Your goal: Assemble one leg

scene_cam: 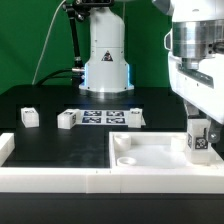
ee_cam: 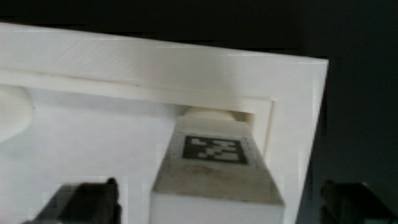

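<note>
The gripper (scene_cam: 198, 118) (ee_cam: 221, 206) comes down from the top of the exterior view's right, its bulky white wrist held roughly vertical and its fingers pointing down at the table. In the wrist view the two dark fingers (ee_cam: 86, 203) stand spread, one on each side of the leg (scene_cam: 199, 140) (ee_cam: 217, 150), with a strip of white surface showing between each finger and the block, so the jaws look released and straddle the leg without gripping it. The leg stands about upright with its tagged face turned toward both cameras, its lower end set in a corner of the large white square piece (scene_cam: 150, 152) (ee_cam: 107, 90), close against the raised rim there. That piece lies flat on the black table (scene_cam: 60, 145), and a round socket (scene_cam: 124, 143) shows at its corner nearer the exterior view's left. Farther back, a second leg (scene_cam: 134, 117) lies just beside the marker board (scene_cam: 100, 116), a third leg (scene_cam: 67, 119) at the board's other end, and a fourth leg (scene_cam: 29, 117) well apart toward the exterior view's left. A white bar (scene_cam: 60, 180) runs along the front edge. The arm's base (scene_cam: 106, 50) rises behind the board.
</note>
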`<state>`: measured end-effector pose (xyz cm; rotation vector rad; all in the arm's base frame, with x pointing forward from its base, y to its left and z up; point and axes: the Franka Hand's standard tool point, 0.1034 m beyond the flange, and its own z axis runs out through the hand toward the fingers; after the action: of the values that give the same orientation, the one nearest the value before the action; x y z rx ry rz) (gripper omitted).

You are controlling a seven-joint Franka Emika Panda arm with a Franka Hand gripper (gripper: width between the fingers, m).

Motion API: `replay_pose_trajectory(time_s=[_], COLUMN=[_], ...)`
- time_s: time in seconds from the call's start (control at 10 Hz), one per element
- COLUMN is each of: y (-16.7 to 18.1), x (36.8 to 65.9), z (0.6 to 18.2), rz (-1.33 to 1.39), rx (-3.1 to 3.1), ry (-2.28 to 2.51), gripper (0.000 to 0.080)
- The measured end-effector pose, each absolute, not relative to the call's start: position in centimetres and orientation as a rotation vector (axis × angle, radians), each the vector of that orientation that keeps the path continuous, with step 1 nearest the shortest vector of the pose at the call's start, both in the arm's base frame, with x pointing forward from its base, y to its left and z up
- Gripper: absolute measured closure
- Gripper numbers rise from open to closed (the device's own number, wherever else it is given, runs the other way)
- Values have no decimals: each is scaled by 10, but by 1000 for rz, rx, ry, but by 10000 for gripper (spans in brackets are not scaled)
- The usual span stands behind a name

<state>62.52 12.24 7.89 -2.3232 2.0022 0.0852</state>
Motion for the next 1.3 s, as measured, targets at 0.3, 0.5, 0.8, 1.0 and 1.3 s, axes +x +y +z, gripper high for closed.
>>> replay_pose_trajectory(time_s=[0.3, 0.5, 0.8, 1.0, 1.3], y=[125, 127, 129, 126, 123], x=[623, 621, 621, 622, 626], z=[77, 75, 75, 75, 76], rz=[72, 59, 39, 23, -24], rx=[-2665, -2817, -2982, -3042, -3096], ry=[1514, 1223, 718, 428, -37], gripper=[152, 150, 150, 150, 150])
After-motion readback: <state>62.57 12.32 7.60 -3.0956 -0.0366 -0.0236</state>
